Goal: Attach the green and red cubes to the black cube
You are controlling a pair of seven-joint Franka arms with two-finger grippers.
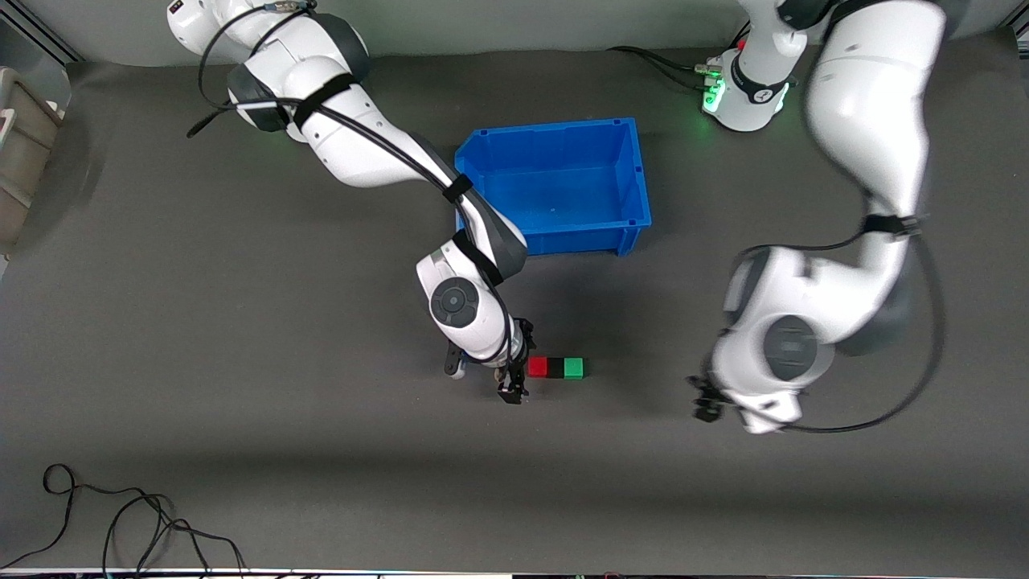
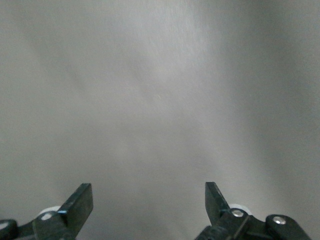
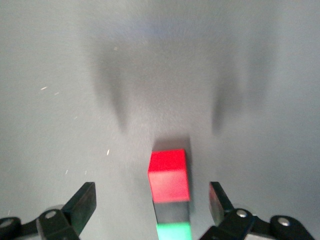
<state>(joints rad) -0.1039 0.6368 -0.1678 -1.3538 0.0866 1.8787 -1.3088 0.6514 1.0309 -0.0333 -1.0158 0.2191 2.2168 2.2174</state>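
Observation:
The red cube [image 1: 538, 367], the black cube [image 1: 555, 367] and the green cube [image 1: 573, 367] stand in one touching row on the dark mat, black in the middle. My right gripper [image 1: 512, 390] is open and empty, just past the red end of the row. In the right wrist view the red cube [image 3: 169, 175], black cube [image 3: 172, 212] and green cube [image 3: 174, 232] show between the spread fingers of the right gripper [image 3: 151, 186], untouched. My left gripper [image 1: 706, 408] is open and empty over bare mat toward the left arm's end; the left wrist view shows it [image 2: 148, 192] with only mat.
An empty blue bin [image 1: 547, 129] stands farther from the front camera than the cubes. Loose black cables [image 1: 120, 523] lie near the table's front edge at the right arm's end. A beige box [image 1: 24, 153] sits at that end's edge.

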